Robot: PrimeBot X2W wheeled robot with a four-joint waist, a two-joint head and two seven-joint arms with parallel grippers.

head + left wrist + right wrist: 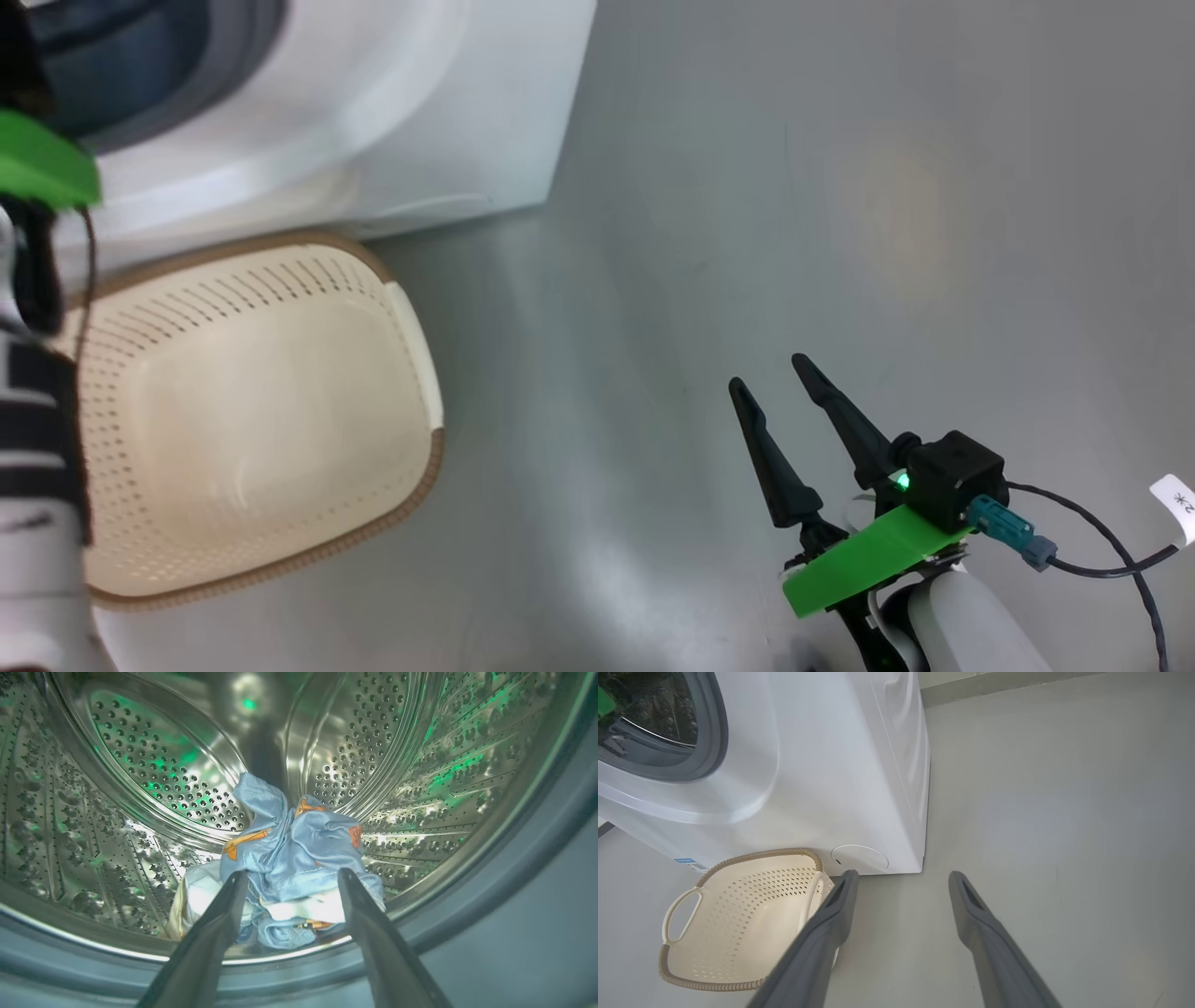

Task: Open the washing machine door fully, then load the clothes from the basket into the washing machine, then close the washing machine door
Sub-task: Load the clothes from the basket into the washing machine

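In the left wrist view my left gripper (292,875) is open, pointing into the washing machine's steel drum (163,756). The clothes (294,854) lie heaped at the drum's front lip just beyond the fingertips: light blue fabric with orange print over pale and cream pieces. Nothing is clamped between the fingers. The cream basket (233,280) stands on the floor against the white washing machine (448,121), with no garment in it; it is also seen as the basket (738,933) in the right wrist view. My right gripper (769,371) hangs open over bare floor, right of the basket. The washing machine door is out of view.
The left arm with its green bracket (37,168) runs up the head view's left edge toward the drum opening. The grey gasket (714,742) rings that opening. A round service flap (859,858) sits low on the machine front. Grey floor (840,233) stretches to the right.
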